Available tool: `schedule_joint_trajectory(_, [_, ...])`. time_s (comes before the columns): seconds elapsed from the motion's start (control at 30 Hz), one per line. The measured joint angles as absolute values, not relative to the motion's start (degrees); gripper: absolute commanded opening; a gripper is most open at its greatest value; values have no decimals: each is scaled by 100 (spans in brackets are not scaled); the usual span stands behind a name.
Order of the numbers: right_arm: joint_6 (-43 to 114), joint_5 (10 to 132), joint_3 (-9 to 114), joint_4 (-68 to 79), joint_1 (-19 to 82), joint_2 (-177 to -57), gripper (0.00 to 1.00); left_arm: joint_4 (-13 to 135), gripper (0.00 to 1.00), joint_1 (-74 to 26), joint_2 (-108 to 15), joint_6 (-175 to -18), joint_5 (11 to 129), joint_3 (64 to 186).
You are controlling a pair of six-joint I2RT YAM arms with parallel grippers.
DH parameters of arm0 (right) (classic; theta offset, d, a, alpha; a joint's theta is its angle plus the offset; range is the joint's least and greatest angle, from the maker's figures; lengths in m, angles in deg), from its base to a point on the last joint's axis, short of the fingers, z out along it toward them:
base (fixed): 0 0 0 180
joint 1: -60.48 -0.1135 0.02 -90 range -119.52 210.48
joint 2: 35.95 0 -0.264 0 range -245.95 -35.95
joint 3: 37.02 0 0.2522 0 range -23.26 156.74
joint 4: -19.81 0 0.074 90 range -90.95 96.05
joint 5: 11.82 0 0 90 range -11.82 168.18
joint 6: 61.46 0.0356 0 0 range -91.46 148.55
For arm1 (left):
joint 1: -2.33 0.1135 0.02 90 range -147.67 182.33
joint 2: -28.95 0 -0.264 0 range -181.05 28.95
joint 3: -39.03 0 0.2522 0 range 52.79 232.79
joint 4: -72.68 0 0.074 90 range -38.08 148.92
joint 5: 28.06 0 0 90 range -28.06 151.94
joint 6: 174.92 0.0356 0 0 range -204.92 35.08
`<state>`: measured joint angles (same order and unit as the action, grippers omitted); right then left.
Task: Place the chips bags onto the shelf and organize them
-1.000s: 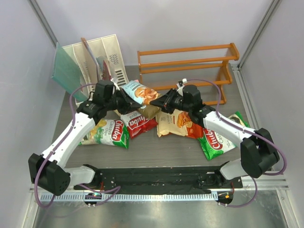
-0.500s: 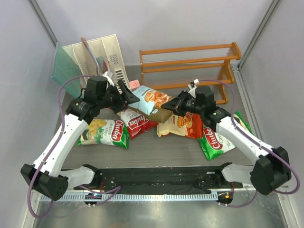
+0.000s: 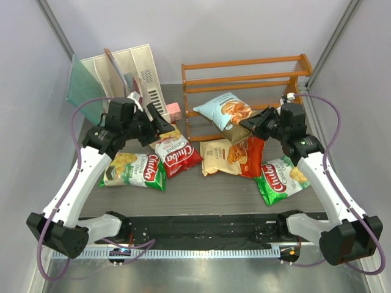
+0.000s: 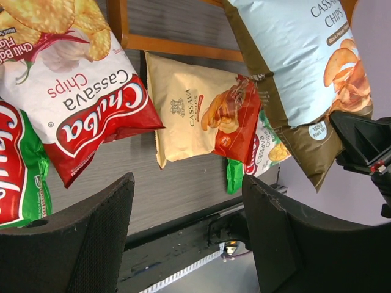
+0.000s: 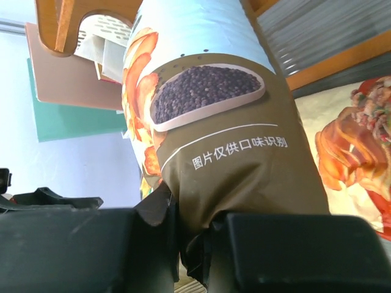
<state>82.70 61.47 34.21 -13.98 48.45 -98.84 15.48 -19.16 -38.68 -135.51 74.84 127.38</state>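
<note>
Left gripper [image 3: 162, 119] sits at centre-left of the overhead view, jaws spread wide with nothing between them. Its wrist camera looks through the gap at the table and the bags beyond. In the upper left of the frame, behind the arm, stands a white file organizer [image 3: 131, 67].

At lower left a green Chiba bag [image 3: 139, 172] lies flat on the grey table [image 3: 201, 192]. A red Chiba bag [image 3: 177, 155] lies just right of it, and their edges meet. In the centre a cream and orange-red bag [image 3: 226, 157] also lies flat.

Above that in the picture, a light-blue and brown bag [image 3: 225, 108] is held off the table in front of the lower tiers of the orange-brown shelf [image 3: 244, 64]. The shelf fills the upper centre and upper right. Whether the bag touches a slat I cannot tell.

Right of centre, the right gripper [image 3: 256, 122] is clamped on the bag's brown end, and its wrist view shows the crimped seam pinched between both fingers.

At lower right a second green Chiba bag [image 3: 280, 180] lies with one corner under the cream bag's red end.
</note>
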Motion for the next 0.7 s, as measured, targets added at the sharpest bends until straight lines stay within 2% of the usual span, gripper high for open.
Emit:
schedule_joint_trajectory(0.13, [8062,6271,3611,-1669,5101,-9867,1,1528,71,-1890,-3868,-13538,7471,12743])
schedule_joint_trajectory(0.43, [7544,6381,3930,-1938,6480,-9959,1,1439,71,-1796,-3868,-13481,7451,12767])
schedule_joint_trajectory(0.7, [7334,6494,3954,-1617,6812,-10247,1,1402,71,-1757,-4032,-13372,7530,12955])
